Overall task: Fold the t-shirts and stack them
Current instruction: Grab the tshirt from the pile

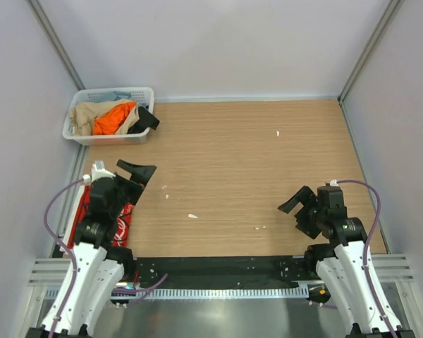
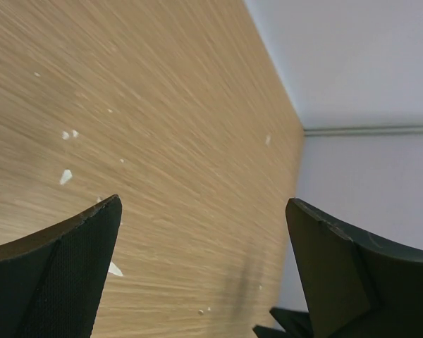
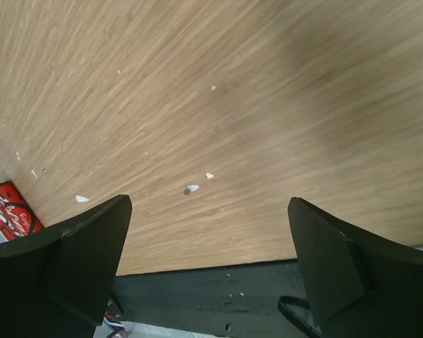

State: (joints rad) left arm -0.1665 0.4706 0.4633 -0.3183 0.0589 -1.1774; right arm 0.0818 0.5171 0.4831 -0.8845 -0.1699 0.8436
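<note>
Your left pincer [image 2: 203,202] and right pincer [image 3: 210,201] gape empty. Pinch the red, white-lettered cloth t-shirt [image 1: 123,224] beside the left arm [image 1: 99,211] by an edge. The orange cloth t-shirt [image 1: 113,120] lies in the white slatted basket [image 1: 113,92].

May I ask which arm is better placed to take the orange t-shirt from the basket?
Probably left: the left gripper, open, is near the basket with the orange t-shirt; the right gripper is far.

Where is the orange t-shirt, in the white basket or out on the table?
In the basket. The top view shows the orange t-shirt bunched, not folded, inside the white basket, between beige cloth and a black item.
</note>
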